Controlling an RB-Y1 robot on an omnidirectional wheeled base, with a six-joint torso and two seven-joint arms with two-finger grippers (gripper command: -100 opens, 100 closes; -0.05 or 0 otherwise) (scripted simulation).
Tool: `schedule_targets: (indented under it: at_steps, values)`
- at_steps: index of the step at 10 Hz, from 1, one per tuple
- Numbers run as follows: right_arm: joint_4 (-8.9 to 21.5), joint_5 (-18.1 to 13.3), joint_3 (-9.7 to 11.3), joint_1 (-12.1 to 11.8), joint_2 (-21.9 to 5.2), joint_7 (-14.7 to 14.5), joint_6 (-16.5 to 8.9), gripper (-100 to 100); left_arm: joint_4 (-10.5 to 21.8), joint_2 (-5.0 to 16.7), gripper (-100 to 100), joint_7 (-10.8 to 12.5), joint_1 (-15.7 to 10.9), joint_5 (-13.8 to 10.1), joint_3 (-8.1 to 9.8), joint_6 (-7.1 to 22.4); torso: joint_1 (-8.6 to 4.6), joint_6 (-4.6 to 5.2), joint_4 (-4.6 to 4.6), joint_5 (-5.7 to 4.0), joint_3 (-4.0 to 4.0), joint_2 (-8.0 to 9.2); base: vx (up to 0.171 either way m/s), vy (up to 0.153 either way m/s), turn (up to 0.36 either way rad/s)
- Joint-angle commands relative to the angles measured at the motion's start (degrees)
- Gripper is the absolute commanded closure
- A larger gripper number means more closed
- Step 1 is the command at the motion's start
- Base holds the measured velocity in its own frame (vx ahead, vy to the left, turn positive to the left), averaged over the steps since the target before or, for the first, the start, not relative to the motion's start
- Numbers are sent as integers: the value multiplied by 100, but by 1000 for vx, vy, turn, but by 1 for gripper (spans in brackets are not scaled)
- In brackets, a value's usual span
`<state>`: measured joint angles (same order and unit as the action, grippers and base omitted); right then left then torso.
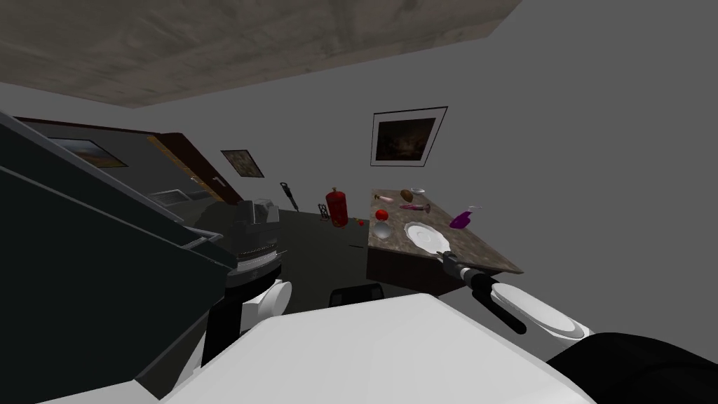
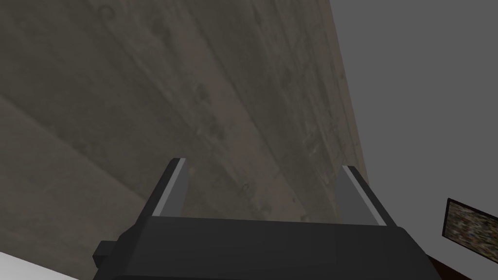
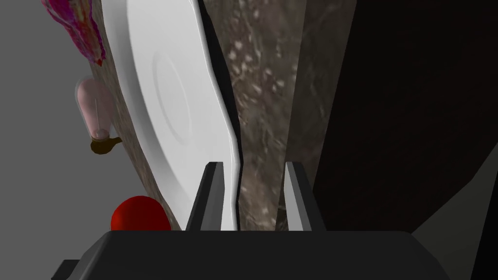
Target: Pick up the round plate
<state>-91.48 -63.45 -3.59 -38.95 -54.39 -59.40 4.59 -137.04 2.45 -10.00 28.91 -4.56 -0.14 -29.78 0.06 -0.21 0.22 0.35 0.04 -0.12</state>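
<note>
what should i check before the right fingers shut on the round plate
1. Rim inside the right gripper: ok, the round plate has its rim in the gap.
2. Both fingers touching the plate: not ok, one lies over its face, the other stands apart from the rim.
3. Grip free of the tabletop: cannot tell, its speckled surface shows in the gap too.
4. Nearby red round object outside the fingers: ok.
5. Spare left gripper open and away from the table: ok.
</note>
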Motion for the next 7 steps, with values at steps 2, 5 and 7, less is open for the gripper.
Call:
schedule_targets:
  at_steps: [2,5,7]
  values:
    - [0,1,0,0,0,2,0,0,0,0,0,0,0,0,0,0,-1,-1,-1,-1,-1,-1,0,0,0]
    - [-504,12,-31,-311,-186,42,-208,100,0,0,0,0,1,0,0,0,-9,8,-7,-4,-7,-7,30,-17,-94]
    - [-430,23,-20,-249,-190,58,-197,0,0,0,0,0,0,0,0,0,-7,3,-7,-4,-6,-4,5,-3,-8]
